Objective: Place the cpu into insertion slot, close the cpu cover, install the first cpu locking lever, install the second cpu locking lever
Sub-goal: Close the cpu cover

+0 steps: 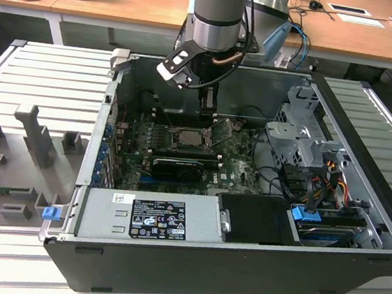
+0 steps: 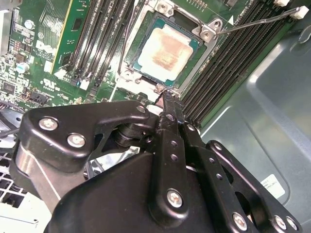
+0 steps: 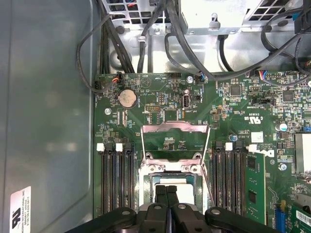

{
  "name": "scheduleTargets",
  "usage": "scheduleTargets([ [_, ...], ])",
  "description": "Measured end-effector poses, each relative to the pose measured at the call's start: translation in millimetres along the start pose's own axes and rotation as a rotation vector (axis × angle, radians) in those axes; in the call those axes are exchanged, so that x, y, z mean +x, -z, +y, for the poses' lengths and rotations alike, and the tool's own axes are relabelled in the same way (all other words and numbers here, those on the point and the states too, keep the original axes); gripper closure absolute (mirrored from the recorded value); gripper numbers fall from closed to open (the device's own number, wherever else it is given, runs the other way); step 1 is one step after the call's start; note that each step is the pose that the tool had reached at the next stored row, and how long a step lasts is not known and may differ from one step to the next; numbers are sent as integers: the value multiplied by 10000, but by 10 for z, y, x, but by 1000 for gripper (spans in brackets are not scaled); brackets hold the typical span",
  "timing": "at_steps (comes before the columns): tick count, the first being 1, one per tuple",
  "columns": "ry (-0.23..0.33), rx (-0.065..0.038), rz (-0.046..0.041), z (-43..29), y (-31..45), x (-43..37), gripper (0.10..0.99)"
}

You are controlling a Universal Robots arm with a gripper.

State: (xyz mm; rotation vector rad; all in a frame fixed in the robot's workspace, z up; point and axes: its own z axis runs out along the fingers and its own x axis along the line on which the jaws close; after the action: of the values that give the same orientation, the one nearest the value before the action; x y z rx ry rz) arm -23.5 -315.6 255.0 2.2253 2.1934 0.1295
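Silver cpu (image 2: 166,48) nr end effector (image 2: 167,99)

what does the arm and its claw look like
The grey cylindrical arm ends in a shiny silver ring, with a copper-coloured cable loop and a small white-and-black box at the wrist. The matte black claw has flat linked bars joined by silver screws and two slim fingers.

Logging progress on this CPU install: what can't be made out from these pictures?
First wrist view: the claw hides most of the cpu.
Second wrist view: the claw covers the insertion slot's near corner, so contact cannot be told.
Exterior view: the cpu is too small to judge seating.
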Motion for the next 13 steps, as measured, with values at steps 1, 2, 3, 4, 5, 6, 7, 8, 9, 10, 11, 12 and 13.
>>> scheduleTargets([
  [1,1,0,0,1,0,0,980],
  [2,0,0,0,1,0,0,980],
  [3,1,0,0,2,0,0,980],
  [4,1,0,0,2,0,0,980],
  [5,3,0,0,6,1,1,980],
  [6,1,1,-2,9,7,1,980],
  [7,0,0,0,11,11,1,980],
  [8,0,0,0,12,13,1,980],
  [9,0,1,0,14,16,1,980],
  [10,0,0,-1,15,20,2,980],
  [11,0,0,-1,16,24,2,980],
  [12,1,1,0,18,30,2,980],
  [13,1,0,0,20,34,3,980],
])
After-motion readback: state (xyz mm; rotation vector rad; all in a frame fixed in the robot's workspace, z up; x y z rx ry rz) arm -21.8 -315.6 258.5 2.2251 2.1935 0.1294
